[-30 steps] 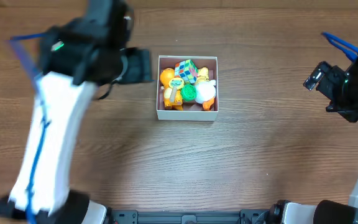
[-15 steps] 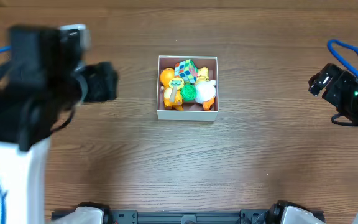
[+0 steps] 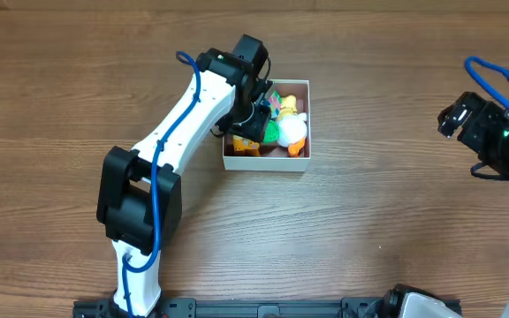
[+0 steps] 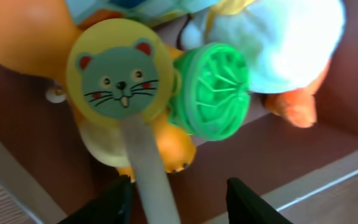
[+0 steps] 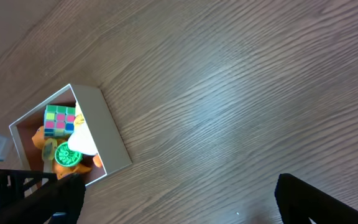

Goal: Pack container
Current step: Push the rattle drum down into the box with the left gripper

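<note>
Reaching into the left half of the container, the left gripper hangs low over the toys with its fingers apart. The pale handle of a yellow cat-face paddle runs between them, close to one finger with a clear gap to the other. Beside the paddle lie a green ribbed wheel, a white plush and an orange toy. The container sits in the middle of the table. The right gripper, well apart near the right edge, is spread wide and holds nothing.
</note>
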Controlling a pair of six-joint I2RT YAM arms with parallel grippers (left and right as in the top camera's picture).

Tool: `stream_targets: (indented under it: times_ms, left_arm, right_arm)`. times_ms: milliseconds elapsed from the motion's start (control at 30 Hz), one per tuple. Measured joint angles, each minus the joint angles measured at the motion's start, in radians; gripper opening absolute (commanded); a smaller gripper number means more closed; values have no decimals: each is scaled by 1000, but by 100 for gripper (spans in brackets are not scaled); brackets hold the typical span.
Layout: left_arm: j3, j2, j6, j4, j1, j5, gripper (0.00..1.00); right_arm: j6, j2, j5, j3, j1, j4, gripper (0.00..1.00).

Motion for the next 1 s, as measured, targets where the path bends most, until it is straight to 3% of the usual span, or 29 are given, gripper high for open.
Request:
stream_targets:
  times_ms: [67, 233, 667, 767, 1000]
  left_arm:
    - [0, 0, 0, -12, 1, -14, 45]
    - [0, 0, 0, -20, 0, -55, 50]
    - [0, 2, 27, -24, 0, -92, 39]
    - [0, 2, 59, -18, 0, -92, 30]
    - [0, 2, 199, -5, -29, 18, 31]
  right_arm:
    - [0, 0, 0, 0, 0, 1, 100]
    - [0, 0, 0, 0, 0, 1, 100]
    - [0, 0, 0, 0, 0, -6, 100]
    - [0, 0, 0, 0, 0, -6, 100]
    - [0, 0, 0, 0, 0, -6, 100]
